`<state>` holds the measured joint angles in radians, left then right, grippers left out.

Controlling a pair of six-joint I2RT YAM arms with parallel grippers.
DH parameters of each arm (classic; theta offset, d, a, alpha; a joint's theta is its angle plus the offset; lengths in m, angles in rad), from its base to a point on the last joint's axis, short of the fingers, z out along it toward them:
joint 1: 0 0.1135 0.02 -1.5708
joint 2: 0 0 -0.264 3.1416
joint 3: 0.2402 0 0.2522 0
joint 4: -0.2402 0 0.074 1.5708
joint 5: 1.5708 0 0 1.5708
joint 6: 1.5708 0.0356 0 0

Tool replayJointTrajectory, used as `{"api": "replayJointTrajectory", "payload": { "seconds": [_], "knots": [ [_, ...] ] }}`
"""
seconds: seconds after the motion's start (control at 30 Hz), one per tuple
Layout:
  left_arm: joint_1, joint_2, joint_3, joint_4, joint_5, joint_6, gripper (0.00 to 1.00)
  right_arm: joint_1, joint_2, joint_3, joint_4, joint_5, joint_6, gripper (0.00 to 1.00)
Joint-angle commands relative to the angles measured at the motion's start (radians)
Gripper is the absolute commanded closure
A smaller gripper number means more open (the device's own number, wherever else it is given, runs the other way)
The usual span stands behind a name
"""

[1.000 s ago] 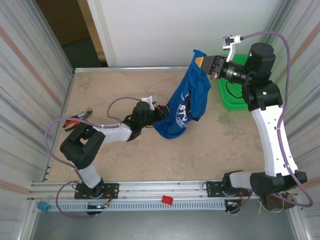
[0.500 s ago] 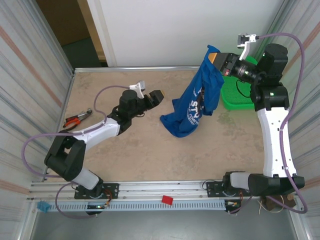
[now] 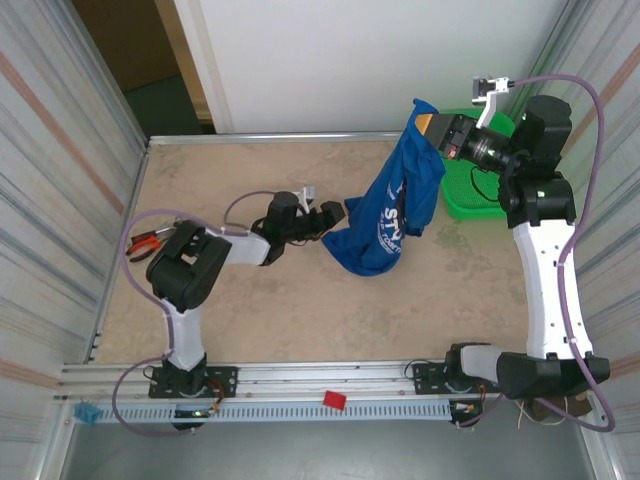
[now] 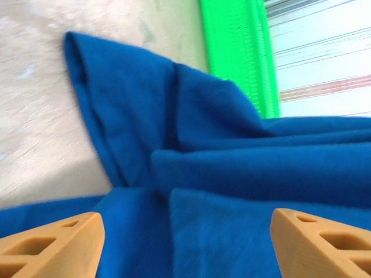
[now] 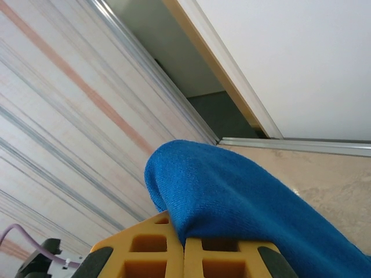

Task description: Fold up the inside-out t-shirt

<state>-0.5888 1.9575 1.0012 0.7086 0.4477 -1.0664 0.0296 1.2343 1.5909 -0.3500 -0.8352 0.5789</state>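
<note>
The desk [image 3: 250, 320] has a beige, mottled, stone-like top. A thin metal strip [image 3: 260, 138] runs along its far edge and a slotted aluminium rail [image 3: 300, 385] along the near one. A pale corrugated left wall [image 3: 50, 150] and right wall [image 3: 610, 130], both with faint reddish stripes, close the sides. At the back stands a plain white panel [image 3: 350, 60], and to its left a brown frame [image 3: 190, 50] borders a dark opening [image 3: 150, 100]. The light is soft and even, and shadows are weak.
</note>
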Motion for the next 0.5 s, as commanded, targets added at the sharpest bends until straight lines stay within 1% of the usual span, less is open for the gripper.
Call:
{"api": "replayJointTrajectory", "payload": {
  "seconds": [0.0,0.1,0.13,0.17,0.2,0.23,0.27,0.3,0.37,0.4,0.47],
  "knots": [
    [-0.030,0.054,0.103,0.096,0.055,-0.045,0.23,0.006,-0.034,-0.015,0.057,-0.016,0.030,1.00],
    [-0.066,0.122,0.195,0.110,0.078,-0.073,0.24,0.006,-0.040,-0.020,0.052,-0.012,0.026,1.00],
    [-0.077,0.132,0.222,0.122,0.092,-0.087,0.27,0.003,-0.041,-0.019,0.051,-0.010,0.023,1.00],
    [-0.084,0.167,0.241,0.138,0.107,-0.103,0.33,-0.001,-0.039,-0.016,0.052,-0.008,0.022,1.00],
    [-0.084,0.182,0.252,0.175,0.127,-0.125,0.51,-0.008,-0.037,-0.014,0.054,-0.008,0.021,1.00],
    [-0.080,0.190,0.250,0.221,0.139,-0.157,0.72,-0.017,-0.033,-0.011,0.056,-0.008,0.022,1.00],
    [-0.069,0.191,0.242,0.261,0.141,-0.183,0.89,-0.025,-0.027,-0.008,0.063,-0.010,0.024,1.00],
    [-0.051,0.183,0.228,0.304,0.138,-0.211,1.00,-0.033,-0.019,-0.006,0.071,-0.013,0.029,1.00],
    [0.002,0.145,0.195,0.338,0.119,-0.232,1.00,-0.053,0.006,0.003,0.102,-0.016,0.046,1.00],
    [0.042,0.095,0.186,0.327,0.111,-0.227,1.00,-0.062,0.027,0.014,0.122,-0.016,0.059,1.00],
    [0.118,0.014,0.205,0.246,0.118,-0.183,1.00,-0.073,0.077,0.050,0.149,-0.023,0.074,1.00]
  ]
}}
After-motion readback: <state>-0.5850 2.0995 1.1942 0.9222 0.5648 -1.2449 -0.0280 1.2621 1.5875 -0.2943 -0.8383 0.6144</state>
